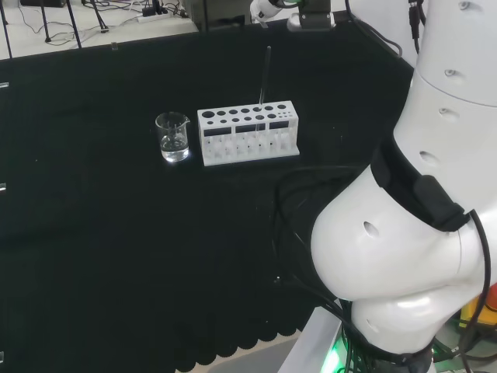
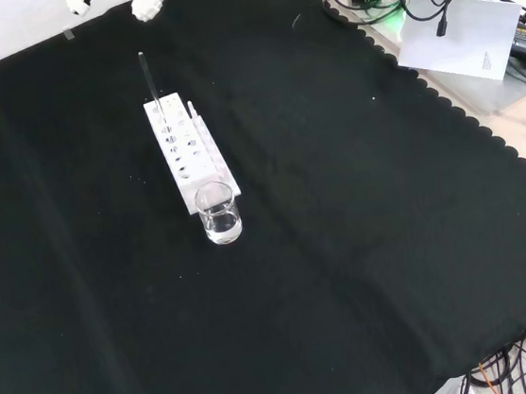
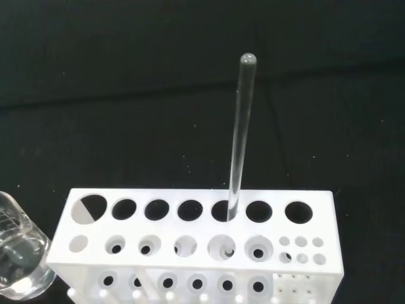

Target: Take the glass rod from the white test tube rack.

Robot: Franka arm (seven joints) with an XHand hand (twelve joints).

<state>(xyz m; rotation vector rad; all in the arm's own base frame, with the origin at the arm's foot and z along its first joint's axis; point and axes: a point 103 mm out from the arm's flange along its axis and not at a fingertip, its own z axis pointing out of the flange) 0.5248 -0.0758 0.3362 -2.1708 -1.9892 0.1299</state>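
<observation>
Black cloth (image 1: pixel 116 256) covers the bench, scalloped edge showing along the near side in the head view and the right side in the front view. White test tube rack (image 1: pixel 248 134) sits mid-cloth with the glass rod (image 1: pixel 264 78) standing upright in one of its back-row holes, third from the right in the head view; the rod is thin and dark against the cloth there, so the upper part is hard to trace. Wrist view is clearer: rod (image 3: pixel 239 133) rises from a large top-row hole of the rack (image 3: pixel 196 244), rounded tip up, nothing touching it. Rack's lower edge is cut off in that view. Small clear beaker (image 1: pixel 172 137) stands just beside the rack's left end in the head view, at its near end in the front view (image 2: pixel 218 213); it holds some clear liquid. Hand (image 2: pixel 148 1) is cut off at the top of the front view, only white finger ends show, well apart from the rod (image 2: pixel 147 77); cannot tell how its fingers are set. Printing on the white sheet (image 2: pixel 461 36) at the front view's right is too small to read.
</observation>
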